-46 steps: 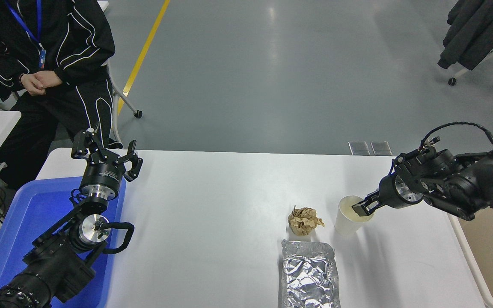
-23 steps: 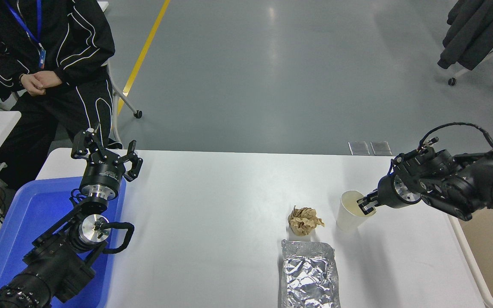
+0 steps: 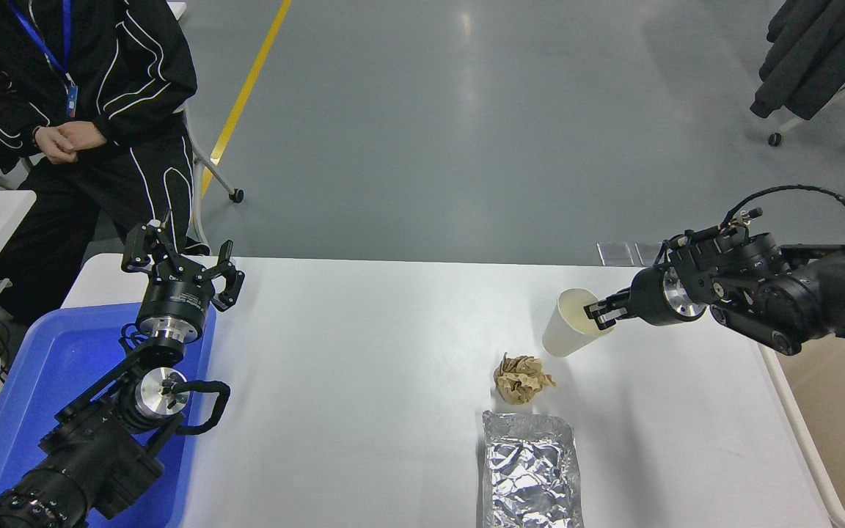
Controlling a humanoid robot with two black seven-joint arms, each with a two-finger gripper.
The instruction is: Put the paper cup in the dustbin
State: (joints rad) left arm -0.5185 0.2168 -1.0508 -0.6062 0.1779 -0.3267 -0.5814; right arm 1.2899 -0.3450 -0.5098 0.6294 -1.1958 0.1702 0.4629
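The white paper cup [image 3: 568, 334] hangs above the table at the right, tilted with its mouth to the right, with its cream inside showing. My right gripper [image 3: 601, 314] is shut on the cup's rim, one finger inside and one outside. The beige dustbin [image 3: 840, 418] stands off the table's right edge, partly cut off by the picture, to the right of the cup and nearer to me. My left gripper [image 3: 180, 260] is parked open at the lower left, over the far end of the blue tray.
A crumpled brown paper ball [image 3: 521, 378] lies just below the cup. A silver foil tray [image 3: 531, 469] lies at the table's front edge. A blue tray [image 3: 41, 389] sits at the left. A person in black sits at the far left.
My right gripper has lifted the cup off the table and carried it up and to the left, away from me, tilting it.
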